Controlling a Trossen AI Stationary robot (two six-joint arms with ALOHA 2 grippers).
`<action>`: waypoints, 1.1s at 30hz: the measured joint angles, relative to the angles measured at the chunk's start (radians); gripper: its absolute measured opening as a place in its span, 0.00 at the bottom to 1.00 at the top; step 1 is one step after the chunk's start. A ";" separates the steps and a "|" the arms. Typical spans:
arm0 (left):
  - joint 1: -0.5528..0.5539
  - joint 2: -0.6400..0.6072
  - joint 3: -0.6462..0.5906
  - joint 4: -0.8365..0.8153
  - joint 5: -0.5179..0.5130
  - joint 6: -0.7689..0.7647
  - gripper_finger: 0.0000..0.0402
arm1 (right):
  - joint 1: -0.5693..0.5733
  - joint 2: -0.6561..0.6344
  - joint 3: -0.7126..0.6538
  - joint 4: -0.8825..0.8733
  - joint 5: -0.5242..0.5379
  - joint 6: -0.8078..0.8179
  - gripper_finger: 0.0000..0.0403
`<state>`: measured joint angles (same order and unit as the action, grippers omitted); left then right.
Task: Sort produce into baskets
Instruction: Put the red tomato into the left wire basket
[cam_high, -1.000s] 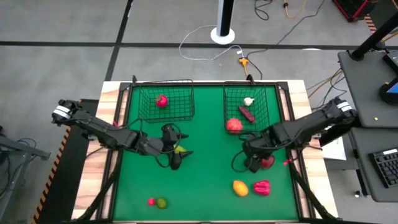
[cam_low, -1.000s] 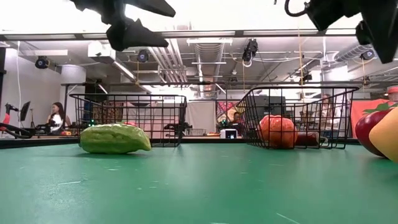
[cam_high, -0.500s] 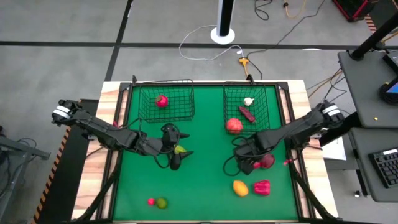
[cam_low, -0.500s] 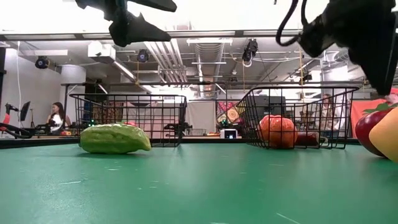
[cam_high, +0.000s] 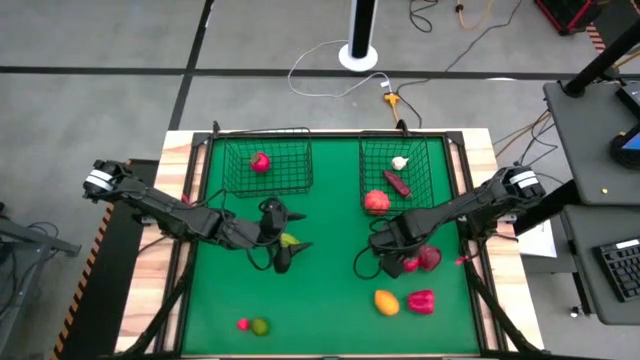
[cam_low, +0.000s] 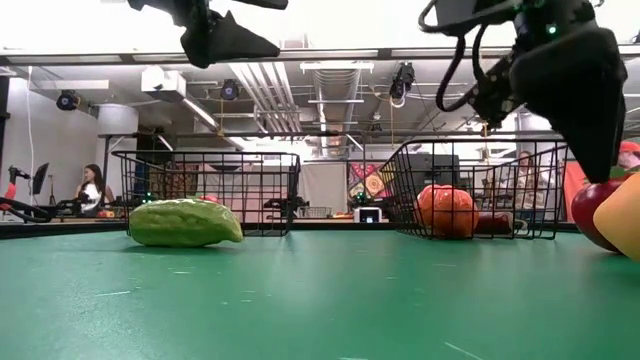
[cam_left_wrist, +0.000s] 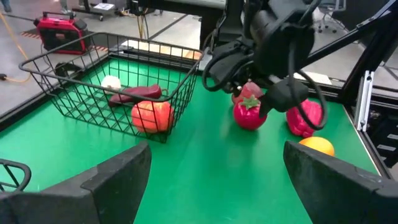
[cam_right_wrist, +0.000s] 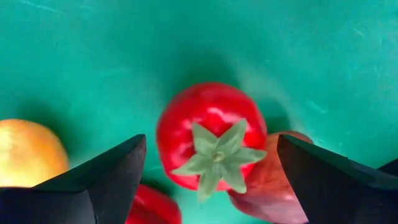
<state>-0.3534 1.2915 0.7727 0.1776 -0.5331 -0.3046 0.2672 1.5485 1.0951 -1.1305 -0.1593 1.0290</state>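
A red tomato with a green calyx (cam_right_wrist: 205, 124) lies on the green mat (cam_high: 330, 290). My right gripper (cam_right_wrist: 211, 148) hangs open above it, pointing down, one finger on either side and clear of it. A dark red piece (cam_right_wrist: 267, 180) lies against the tomato. My left gripper (cam_high: 285, 250) hovers open above the yellow-green oblong piece (cam_low: 185, 222), which rests on the mat. The left basket (cam_high: 266, 165) holds a red piece (cam_high: 260, 161). The right basket (cam_high: 403, 175) holds white garlic (cam_high: 400, 162), a purple piece (cam_high: 397, 183) and a red-orange round piece (cam_high: 377, 201).
An orange-yellow piece (cam_high: 386, 301) and a red pepper (cam_high: 421, 301) lie near the front right of the mat, close to the tomato. A green lime (cam_high: 260, 325) and a small red piece (cam_high: 243, 323) lie at the front left. Both baskets stand along the far edge.
My right gripper has come down and moved a little toward the table's left, over the red tomato. The produce has stayed where it was.
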 joint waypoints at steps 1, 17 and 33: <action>0.000 0.000 0.000 0.000 0.000 0.000 0.86 | -0.002 -0.002 -0.010 0.000 -0.003 0.000 0.88; 0.000 0.000 0.000 0.003 0.000 -0.020 0.86 | -0.002 0.002 -0.149 0.195 -0.041 -0.018 0.80; -0.008 0.059 -0.003 -0.022 0.181 0.015 0.86 | 0.001 -0.037 0.047 0.563 0.250 -0.430 0.77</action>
<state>-0.3615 1.3509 0.7696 0.1553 -0.3522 -0.2893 0.2681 1.5112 1.1423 -0.5676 0.0902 0.5987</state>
